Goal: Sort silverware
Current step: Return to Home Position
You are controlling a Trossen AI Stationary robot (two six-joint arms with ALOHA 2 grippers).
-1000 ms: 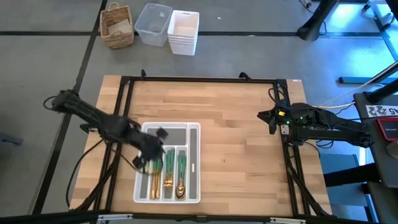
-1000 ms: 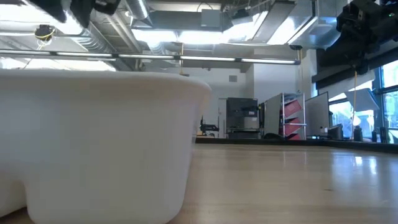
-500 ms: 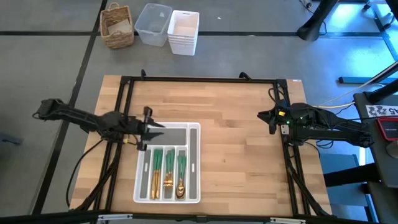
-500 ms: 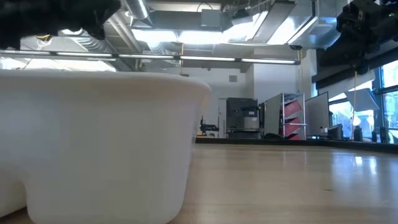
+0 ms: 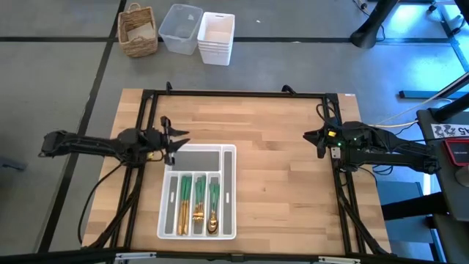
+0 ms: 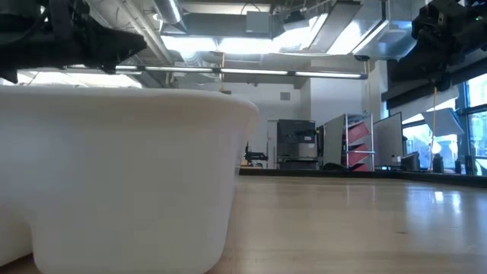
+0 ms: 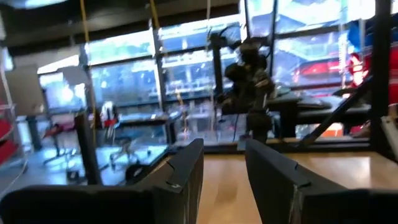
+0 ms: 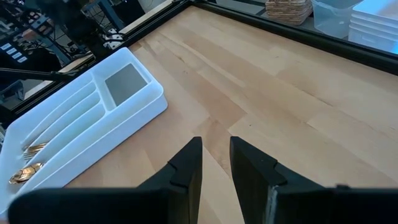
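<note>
**Left gripper** [image 5: 170, 137]: is hanging over the left part of the table [image 5: 278, 191], just beside the tray [image 5: 229, 192] at the end with the crosswise compartment. Its fingers [image 7: 183, 180] are standing apart, with bare wood showing in the gap and nothing between them. In the low view this arm is showing only as a dark bulk at the upper corner, cut off by the frame.

**Silverware** [image 5: 196, 199]: is lying in the tray's long slots, green handles pointing toward the crosswise compartment and gold heads away from it. From above, forks, knives and spoons are proving hard to tell apart. In the low view the tray's white wall [image 6: 114, 175] is hiding all of it. The right wrist view is catching only two gold heads of the silverware [image 8: 25, 163]; the rest is cut off.

**Right gripper** [image 5: 317, 139]: is waiting at the table's right edge, well apart from the tray. Its fingers [image 8: 186, 171] are sitting slightly parted on a narrow gap, holding nothing.
</note>
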